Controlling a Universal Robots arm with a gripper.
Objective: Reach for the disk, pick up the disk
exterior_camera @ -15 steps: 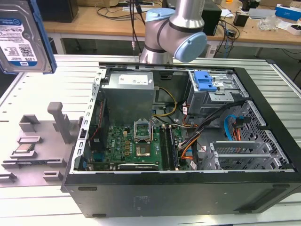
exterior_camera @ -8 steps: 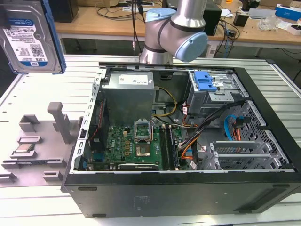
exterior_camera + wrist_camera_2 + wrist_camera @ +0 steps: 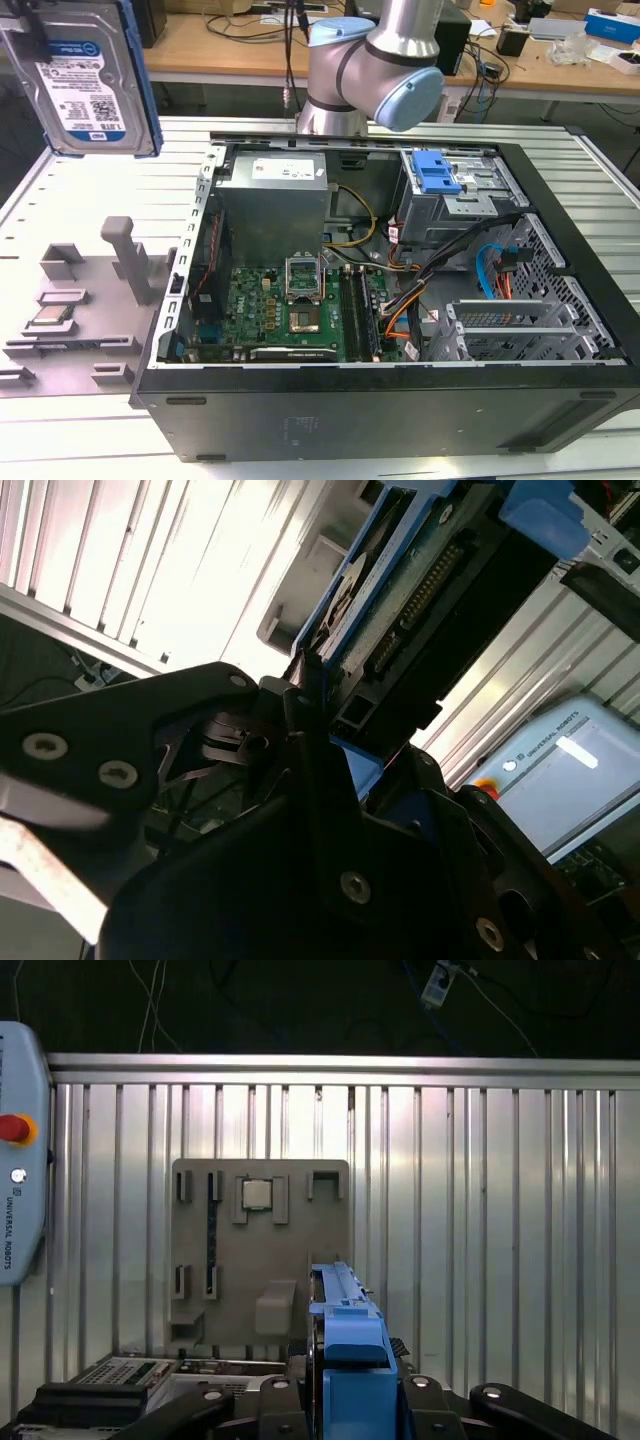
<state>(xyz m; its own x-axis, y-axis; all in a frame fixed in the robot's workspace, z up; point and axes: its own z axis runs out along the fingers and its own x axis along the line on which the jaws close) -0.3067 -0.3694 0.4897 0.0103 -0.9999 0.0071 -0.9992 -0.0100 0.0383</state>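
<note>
Presently in your claw: the disk, pinched and aloft.

Your gripper pinches the disk by its broad flat faces, black jaws pressed to either side in the first wrist view. You see it hang free at the exterior view's left, above the slatted metal table, apart from the open computer case. Below lies the grey fixture plate, a processor chip seated in it. Cluttered workbenches stand behind. The disk's white-and-blue label carries barcodes; you cannot make out the finer print.
</note>
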